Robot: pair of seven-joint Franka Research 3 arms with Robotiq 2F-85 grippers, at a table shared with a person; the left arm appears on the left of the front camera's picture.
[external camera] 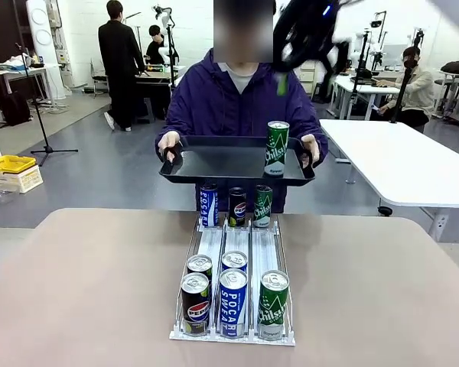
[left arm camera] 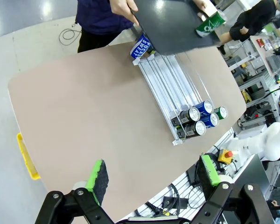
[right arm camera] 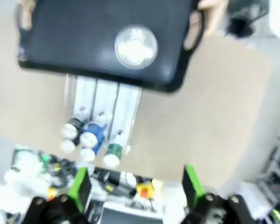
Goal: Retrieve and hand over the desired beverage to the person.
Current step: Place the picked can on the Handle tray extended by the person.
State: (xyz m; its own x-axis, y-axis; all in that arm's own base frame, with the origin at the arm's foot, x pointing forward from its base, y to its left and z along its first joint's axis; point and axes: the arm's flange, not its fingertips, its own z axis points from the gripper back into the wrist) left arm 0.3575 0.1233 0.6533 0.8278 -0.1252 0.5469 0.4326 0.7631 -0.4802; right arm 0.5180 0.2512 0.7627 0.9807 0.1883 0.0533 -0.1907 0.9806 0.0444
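Front view: the person (external camera: 241,99) holds a black tray (external camera: 214,162) by both ends, a green Chilsung can (external camera: 276,143) upright on it. Left wrist view: the left gripper (left arm camera: 153,175) hangs wide apart and empty, the can rack (left arm camera: 170,79) well ahead of it. Right wrist view: the right gripper (right arm camera: 136,186), also spread and empty, looks down on that can's silver top beyond its fingertips.
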